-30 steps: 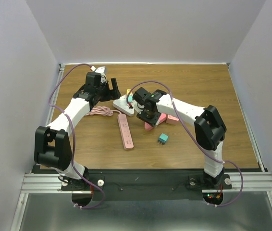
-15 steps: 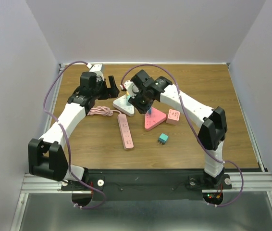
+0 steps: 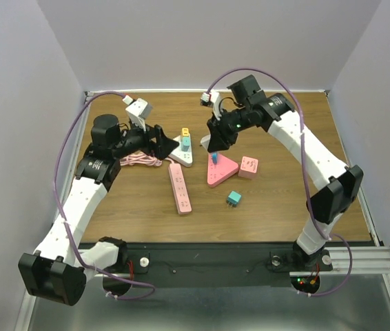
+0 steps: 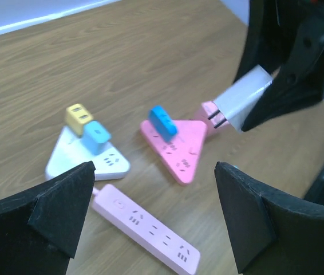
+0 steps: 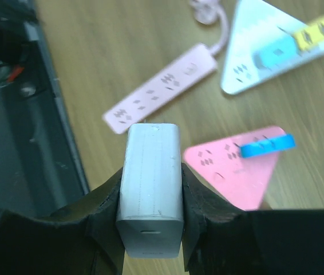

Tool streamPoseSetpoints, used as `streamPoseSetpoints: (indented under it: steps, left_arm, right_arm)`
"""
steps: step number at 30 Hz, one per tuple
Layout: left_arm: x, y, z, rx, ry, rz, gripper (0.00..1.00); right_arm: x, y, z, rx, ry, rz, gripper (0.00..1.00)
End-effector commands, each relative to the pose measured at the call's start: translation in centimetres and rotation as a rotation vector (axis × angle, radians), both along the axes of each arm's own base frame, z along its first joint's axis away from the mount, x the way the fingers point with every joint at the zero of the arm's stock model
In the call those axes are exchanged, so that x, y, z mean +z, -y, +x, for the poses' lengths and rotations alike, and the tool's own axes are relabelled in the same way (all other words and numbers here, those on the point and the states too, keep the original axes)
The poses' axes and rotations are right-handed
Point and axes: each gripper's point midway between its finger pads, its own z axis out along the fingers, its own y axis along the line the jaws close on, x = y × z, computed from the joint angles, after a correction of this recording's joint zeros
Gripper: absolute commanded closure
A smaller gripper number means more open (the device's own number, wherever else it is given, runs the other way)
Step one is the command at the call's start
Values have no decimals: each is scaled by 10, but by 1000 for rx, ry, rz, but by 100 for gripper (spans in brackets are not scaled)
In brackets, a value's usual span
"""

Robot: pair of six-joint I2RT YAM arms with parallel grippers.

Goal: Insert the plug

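My right gripper (image 3: 216, 143) is shut on a white plug block (image 5: 150, 189) and holds it in the air above the pink triangular power strip (image 3: 222, 172). The block's prongs point left, towards my left gripper; it also shows in the left wrist view (image 4: 243, 98). A blue plug (image 3: 213, 158) sits in that pink strip (image 5: 236, 166). My left gripper (image 3: 166, 143) is open and empty, just left of the white triangular power strip (image 3: 183, 154), which carries a yellow plug (image 4: 77, 116) and a teal plug (image 4: 97, 136).
A long pink power strip (image 3: 180, 187) lies in front of the white one, its pink cable (image 3: 143, 161) coiled to the left. A small pink cube (image 3: 249, 167) lies right of the pink triangle. A loose teal plug (image 3: 233, 198) lies nearer the front edge.
My right gripper has risen from low over the pink triangle and moved back with the white plug. My left arm has swung out left, its open gripper now higher and still beside the white strip.
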Motion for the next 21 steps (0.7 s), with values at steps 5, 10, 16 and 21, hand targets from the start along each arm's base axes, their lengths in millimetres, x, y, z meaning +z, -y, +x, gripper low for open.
streamPoseSetpoints:
  steps: [5,10,16,21]
  left_arm:
    - [18,35,-54,-359,58,-65,4]
    - [18,50,-60,-459,24,-107,6]
    - [26,80,-76,-606,30,-145,7]
    - [23,99,-81,-658,13,-141,8]
  right_arm:
    - [55,-18,-68,289,-72,273,100]
    - [58,-16,-84,330,-109,305,100]
    - [51,-12,-92,343,-145,295,99]
    - [51,-12,-93,353,-148,300,100]
